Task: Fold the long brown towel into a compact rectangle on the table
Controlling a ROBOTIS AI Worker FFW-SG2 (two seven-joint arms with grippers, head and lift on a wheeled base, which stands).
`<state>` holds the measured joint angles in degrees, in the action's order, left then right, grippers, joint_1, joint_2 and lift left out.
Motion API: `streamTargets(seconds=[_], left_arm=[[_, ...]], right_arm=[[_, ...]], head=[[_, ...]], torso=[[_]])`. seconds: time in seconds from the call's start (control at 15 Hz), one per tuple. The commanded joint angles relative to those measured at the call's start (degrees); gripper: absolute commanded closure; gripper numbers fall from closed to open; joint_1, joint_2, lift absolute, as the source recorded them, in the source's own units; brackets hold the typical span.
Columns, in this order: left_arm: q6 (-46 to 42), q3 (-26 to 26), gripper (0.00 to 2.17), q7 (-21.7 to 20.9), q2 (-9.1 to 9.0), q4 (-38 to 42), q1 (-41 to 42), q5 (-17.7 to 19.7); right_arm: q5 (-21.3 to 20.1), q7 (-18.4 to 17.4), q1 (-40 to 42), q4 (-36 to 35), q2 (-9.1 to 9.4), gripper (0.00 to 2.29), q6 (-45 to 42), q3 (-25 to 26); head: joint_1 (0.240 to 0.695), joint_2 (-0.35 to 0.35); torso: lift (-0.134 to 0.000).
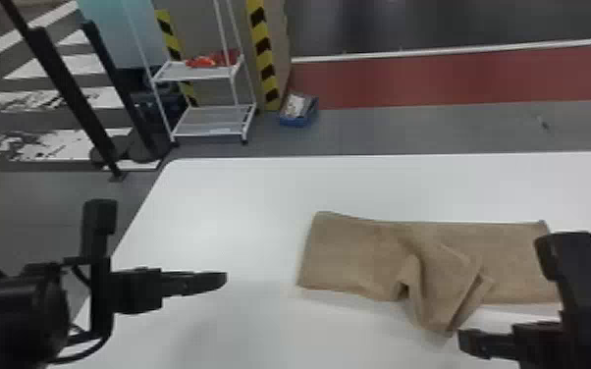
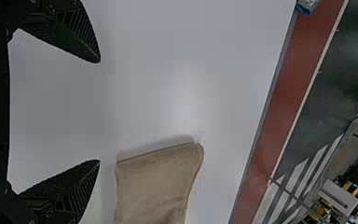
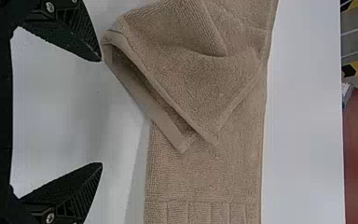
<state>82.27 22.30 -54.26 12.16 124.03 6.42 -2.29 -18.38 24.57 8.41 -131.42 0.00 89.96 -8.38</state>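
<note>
The brown towel [image 1: 353,255] lies lengthwise on the white table [image 1: 240,196], its middle bunched, with a folded flap angled toward the near edge. My left gripper [image 1: 223,280] is left of the towel, apart from it; in the left wrist view the left gripper [image 2: 99,112] stands open, the towel's end [image 2: 156,182] beyond it. My right gripper [image 1: 462,341] is at the near side by the flap's tip. In the right wrist view the right gripper [image 3: 101,112] is open with nothing between its fingers, and the towel's loose corner [image 3: 116,42] is close to one fingertip.
Beyond the table's far edge stand a white wire shelf [image 1: 211,73] with red items and a blue box [image 1: 298,110] on the floor. A column with yellow and black stripes [image 1: 262,54] rises behind. Bare tabletop lies between my left gripper and the towel.
</note>
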Motion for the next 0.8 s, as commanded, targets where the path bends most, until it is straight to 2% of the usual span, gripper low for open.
streamTargets(seconds=[0.0, 0.2, 0.33, 0.53, 0.73], left_arm=[[-0.22, 0.20, 0.13, -0.05, 0.32, -0.19, 0.09, 0.35], [-1.27, 0.20, 0.13, -0.14, 0.40, -1.07, 0.09, 0.44], [-2.50, 0.20, 0.13, 0.03, 0.58, -1.51, 0.09, 0.44], [-2.50, 0.29, 0.13, -0.05, 0.67, -1.51, 0.00, 0.70], [-2.50, 0.20, 0.13, 0.21, 0.67, -1.60, -0.09, 0.70]], right_arm=[[0.80, -0.58, -0.32, 0.28, 0.05, 0.09, 0.12, 0.47], [4.58, -2.43, -0.32, 1.16, 0.05, 0.09, -0.70, 1.96], [7.92, -3.83, -0.32, 1.95, 0.05, 0.09, -6.15, 3.19], [9.85, -5.33, -0.32, 1.95, 0.05, 0.09, -9.14, 3.81], [10.82, -5.33, -0.24, 2.39, 0.05, 0.09, -10.02, 4.16]], head=[[0.695, 0.202], [0.695, 0.198], [0.695, 0.198], [0.695, 0.202], [0.695, 0.202]], torso=[[-0.125], [-0.125], [-0.125], [-0.125], [-0.125]])
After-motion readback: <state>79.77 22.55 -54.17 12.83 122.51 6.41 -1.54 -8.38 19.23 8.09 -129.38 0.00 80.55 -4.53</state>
